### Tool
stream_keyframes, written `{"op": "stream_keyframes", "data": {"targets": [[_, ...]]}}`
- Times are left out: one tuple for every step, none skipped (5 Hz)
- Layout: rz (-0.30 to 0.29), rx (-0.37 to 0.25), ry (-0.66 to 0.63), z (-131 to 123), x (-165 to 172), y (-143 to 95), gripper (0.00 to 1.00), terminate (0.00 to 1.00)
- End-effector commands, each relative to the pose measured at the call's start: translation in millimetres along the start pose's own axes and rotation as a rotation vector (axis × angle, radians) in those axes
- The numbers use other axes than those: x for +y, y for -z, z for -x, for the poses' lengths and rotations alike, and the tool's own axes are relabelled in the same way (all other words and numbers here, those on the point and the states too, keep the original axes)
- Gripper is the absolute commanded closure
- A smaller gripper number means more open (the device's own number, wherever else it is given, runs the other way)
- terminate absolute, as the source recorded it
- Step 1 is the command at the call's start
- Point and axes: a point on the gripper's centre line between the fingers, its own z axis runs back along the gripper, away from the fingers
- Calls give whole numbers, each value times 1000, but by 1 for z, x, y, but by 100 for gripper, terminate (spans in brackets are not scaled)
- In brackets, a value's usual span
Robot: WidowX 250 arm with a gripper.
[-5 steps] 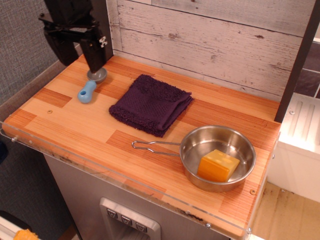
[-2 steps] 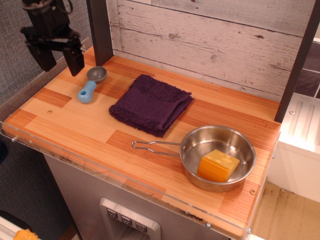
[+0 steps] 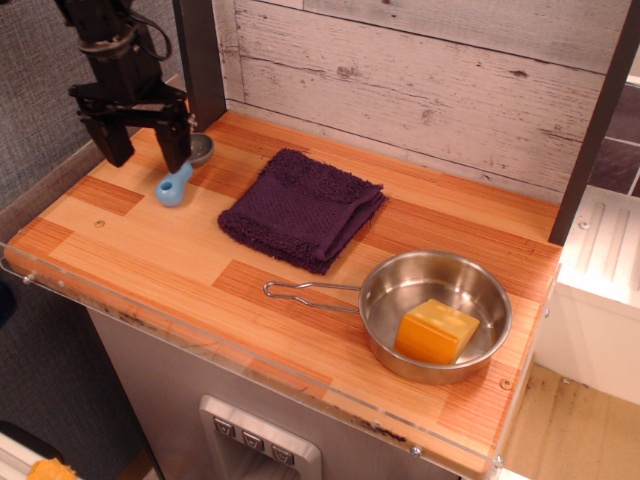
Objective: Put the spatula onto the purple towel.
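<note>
On the wooden counter [image 3: 150,250], one spatula [image 3: 180,175], one purple towel [image 3: 300,208], one gripper [image 3: 145,145] with fingers apart.

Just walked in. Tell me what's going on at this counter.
A single robot arm has its gripper open above the far left corner of the wooden counter, holding nothing. The spatula, blue handle and grey round head, lies on the wood just beneath and beside it. The purple towel sits to the right of the spatula with nothing on it. Nearer the front, a steel pan holds a yellow block.
</note>
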Motion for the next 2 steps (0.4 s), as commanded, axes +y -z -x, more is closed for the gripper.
{"op": "stream_keyframes", "data": {"targets": [[-43,18,3,-10,-3,10,0,0],[-43,3,-9,-9,-4,6,100,0]]}}
